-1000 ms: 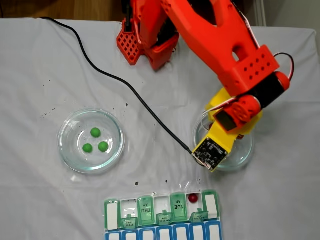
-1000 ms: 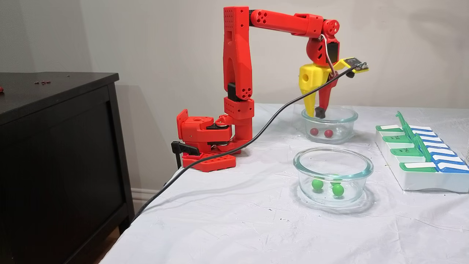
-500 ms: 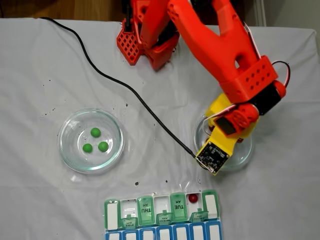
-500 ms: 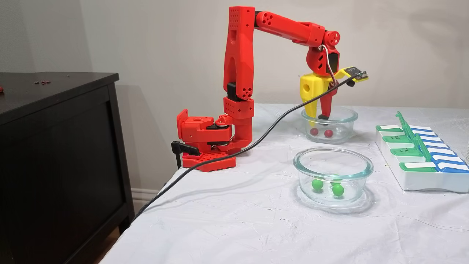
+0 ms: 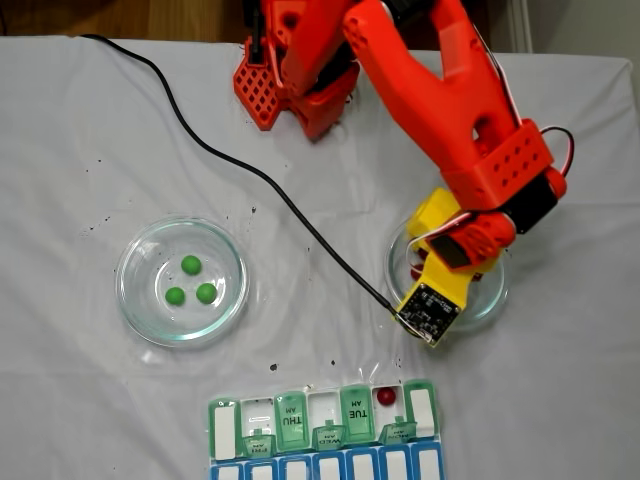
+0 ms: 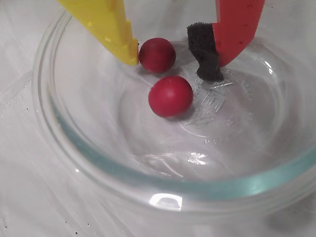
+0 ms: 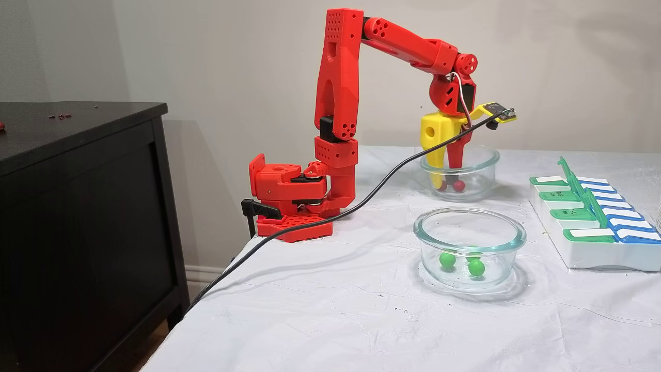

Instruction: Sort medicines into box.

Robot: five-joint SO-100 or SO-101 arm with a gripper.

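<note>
In the wrist view my gripper [image 6: 170, 64] stands open inside a clear glass dish [image 6: 59, 148], its tips near the bottom. One dark red ball [image 6: 157, 55] lies between the yellow finger [image 6: 118, 34] and the black-padded red finger [image 6: 232, 29], touching the yellow one. A second red ball [image 6: 170, 96] sits just in front of it. From the side, the gripper [image 7: 446, 178] reaches down into the far dish [image 7: 485, 160]. Three green balls [image 5: 191, 264] rest in the other dish [image 5: 122, 285]. The pill box [image 5: 290, 432] holds one red ball [image 5: 386, 396] in an open compartment.
A black cable [image 5: 250, 170] runs across the white cloth to the wrist camera board [image 5: 428, 310]. The arm's red base [image 5: 290, 80] stands at the table's far edge. A black cabinet [image 7: 77, 206] stands beside the table in the side fixed view.
The arm has lowered the gripper further down into the dish, bringing the fingertips level with the two red balls. That dish and its balls shifted slightly; nothing else moved.
</note>
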